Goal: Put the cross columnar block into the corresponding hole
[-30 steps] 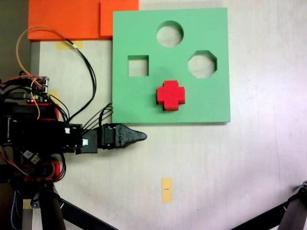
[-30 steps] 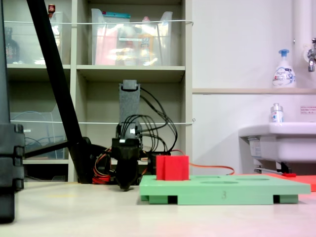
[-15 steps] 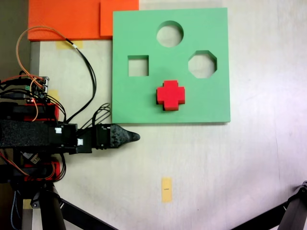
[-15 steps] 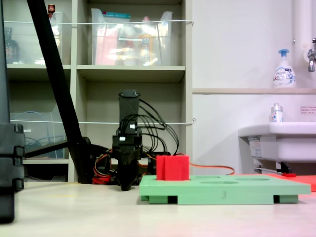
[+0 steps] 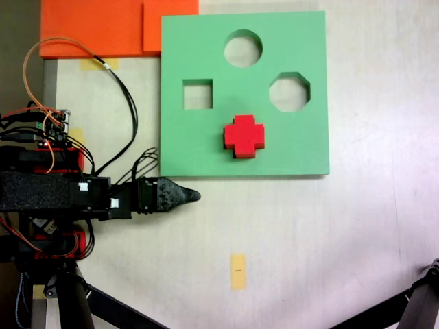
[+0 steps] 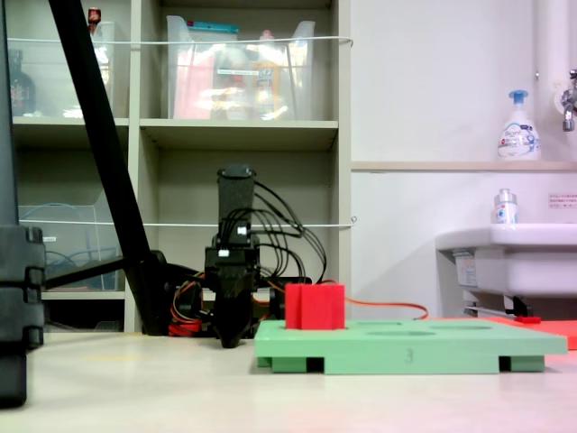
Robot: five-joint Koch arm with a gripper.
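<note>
**Red block seated in the board, gripper off to the side**

The block (image 5: 243,135) stands in the cross hole of the green board (image 5: 206,144), at about 6 o'clock from the board's centre; the low fixed view shows its top (image 6: 315,307) sticking up above the board (image 6: 410,344). The gripper (image 5: 194,195) lies on the table near the board's 7 o'clock corner, holding nothing, its jaws brought together to a point.

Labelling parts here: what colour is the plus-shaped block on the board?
Bright red; the block shows best in the fixed view from above.
</note>
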